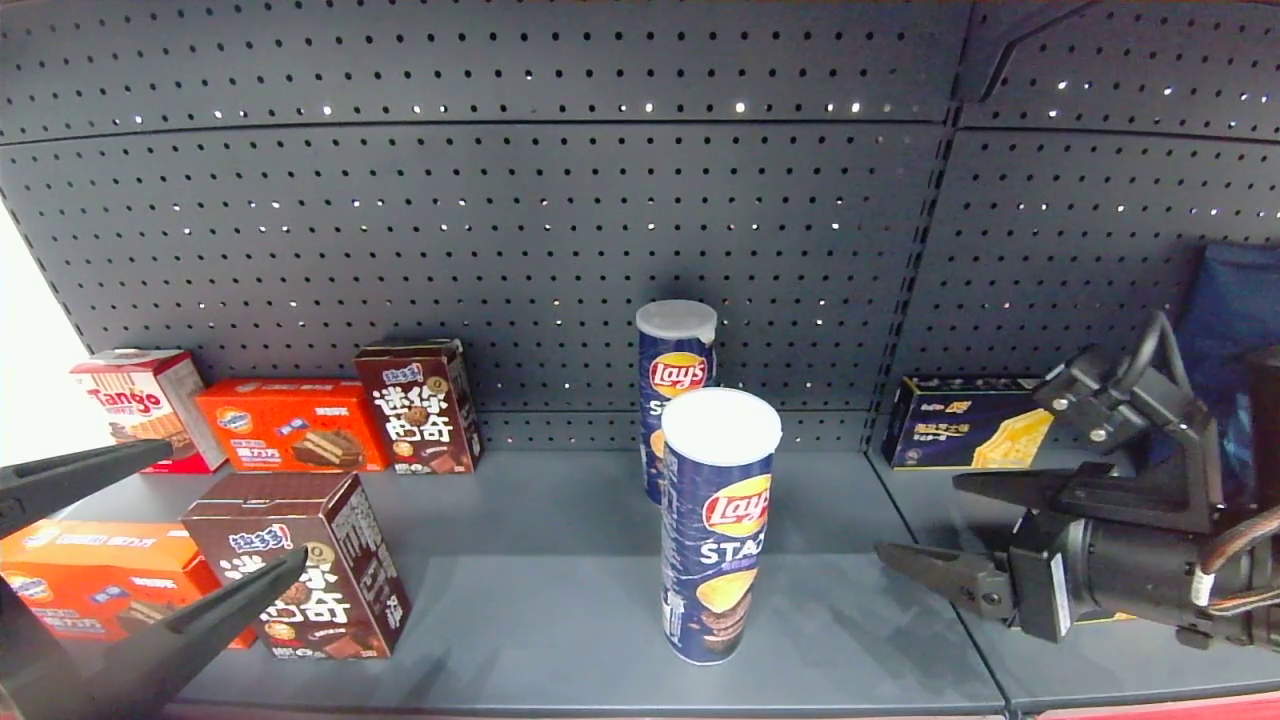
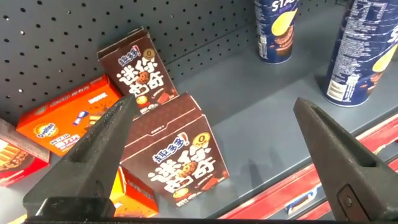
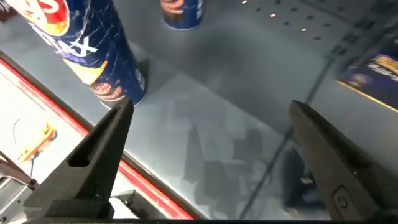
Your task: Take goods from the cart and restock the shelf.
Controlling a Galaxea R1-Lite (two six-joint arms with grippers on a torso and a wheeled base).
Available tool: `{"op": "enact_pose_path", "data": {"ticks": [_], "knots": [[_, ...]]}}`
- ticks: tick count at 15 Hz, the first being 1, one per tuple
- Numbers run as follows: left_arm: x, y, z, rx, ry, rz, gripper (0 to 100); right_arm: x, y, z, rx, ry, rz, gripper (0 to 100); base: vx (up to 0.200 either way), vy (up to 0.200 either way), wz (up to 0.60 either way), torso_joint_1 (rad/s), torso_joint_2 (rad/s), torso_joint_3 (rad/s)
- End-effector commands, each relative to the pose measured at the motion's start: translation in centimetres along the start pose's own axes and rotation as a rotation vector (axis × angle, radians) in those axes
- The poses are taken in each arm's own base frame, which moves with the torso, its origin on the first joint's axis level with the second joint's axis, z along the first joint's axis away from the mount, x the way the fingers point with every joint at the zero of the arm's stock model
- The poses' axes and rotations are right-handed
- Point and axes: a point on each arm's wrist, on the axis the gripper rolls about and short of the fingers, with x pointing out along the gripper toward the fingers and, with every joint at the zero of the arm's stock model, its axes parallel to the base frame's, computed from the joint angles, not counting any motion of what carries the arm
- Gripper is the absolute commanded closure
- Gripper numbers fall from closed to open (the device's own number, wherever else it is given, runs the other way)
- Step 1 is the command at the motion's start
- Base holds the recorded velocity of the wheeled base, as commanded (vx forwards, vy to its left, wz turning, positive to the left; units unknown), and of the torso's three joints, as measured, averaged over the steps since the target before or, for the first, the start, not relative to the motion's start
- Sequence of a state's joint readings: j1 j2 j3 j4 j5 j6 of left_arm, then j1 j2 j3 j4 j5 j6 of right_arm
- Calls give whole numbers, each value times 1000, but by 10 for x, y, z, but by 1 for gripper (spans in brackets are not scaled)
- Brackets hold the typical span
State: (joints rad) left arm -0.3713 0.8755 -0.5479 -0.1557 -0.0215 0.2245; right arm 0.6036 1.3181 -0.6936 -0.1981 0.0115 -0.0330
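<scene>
Two tall blue chip cans stand upright on the grey shelf [image 1: 560, 600], the front can [image 1: 718, 520] near the shelf edge and the back can [image 1: 676, 390] by the pegboard. My right gripper [image 1: 918, 515] hovers open and empty to the right of the front can [image 3: 93, 50], a short gap away. My left gripper [image 1: 238, 500] is open and empty at the lower left, just in front of a brown cookie box [image 1: 310, 565]. In the left wrist view that box [image 2: 180, 155] lies between and beyond the open fingers [image 2: 93, 155].
A second brown box [image 1: 420, 405], orange boxes [image 1: 290, 425] [image 1: 90, 580] and a red-white wafer box [image 1: 145, 400] fill the left of the shelf. A dark blue and yellow box [image 1: 965, 420] sits on the right section. The pegboard wall [image 1: 560, 220] backs everything. The shelf's front edge is red [image 3: 56, 106].
</scene>
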Motion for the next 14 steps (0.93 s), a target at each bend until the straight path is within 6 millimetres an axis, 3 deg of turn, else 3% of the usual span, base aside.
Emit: {"op": "enact_pose_path", "data": {"ticks": [1, 9, 14], "knots": [[2, 0, 0, -2, 6, -3, 0, 22, 4, -5, -8, 61, 19, 0, 0, 0, 0, 0, 0, 0], [6, 0, 2, -5, 10, -2, 0, 59, 16, 0, -29, 103, 61, 0, 0, 0, 0, 0, 0, 0], [5, 1, 2, -39, 8, 0, 0, 67, 19, -1, -34, 119, 71, 0, 0, 0, 0, 0, 0, 0]]}}
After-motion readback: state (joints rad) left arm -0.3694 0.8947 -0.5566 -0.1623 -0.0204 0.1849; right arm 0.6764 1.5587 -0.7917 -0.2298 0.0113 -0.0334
